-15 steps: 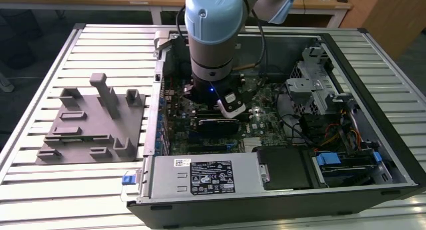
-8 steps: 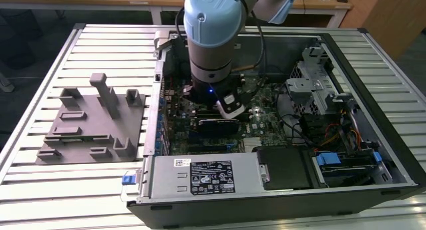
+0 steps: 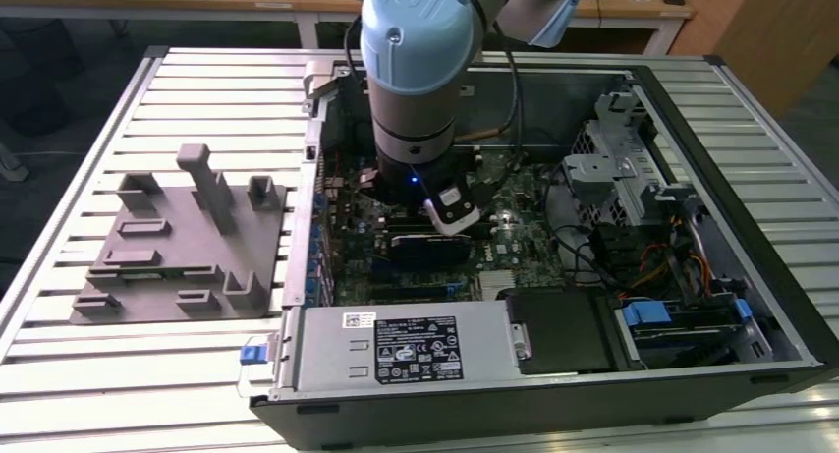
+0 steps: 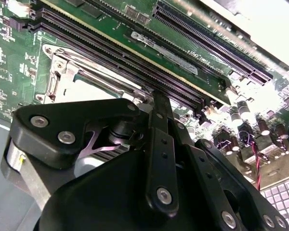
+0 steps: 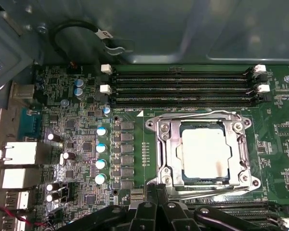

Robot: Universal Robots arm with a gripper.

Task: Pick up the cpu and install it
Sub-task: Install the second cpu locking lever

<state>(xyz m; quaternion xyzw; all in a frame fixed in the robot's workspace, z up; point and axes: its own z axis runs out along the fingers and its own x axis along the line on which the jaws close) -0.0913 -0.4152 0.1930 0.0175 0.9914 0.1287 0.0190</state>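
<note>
The cpu, a pale silvery square chip, lies flat inside the metal socket frame on the green motherboard. My gripper hangs just beside the socket's edge, its black fingers pressed together and holding nothing. In the second wrist view the gripper points at the board next to the socket frame. In the exterior view the arm reaches down into the open computer case.
Long black memory slots run beside the socket. A grey plastic tray with upright posts lies on the slatted table at the exterior view's left. The power supply, a drive cage and cables crowd the case.
</note>
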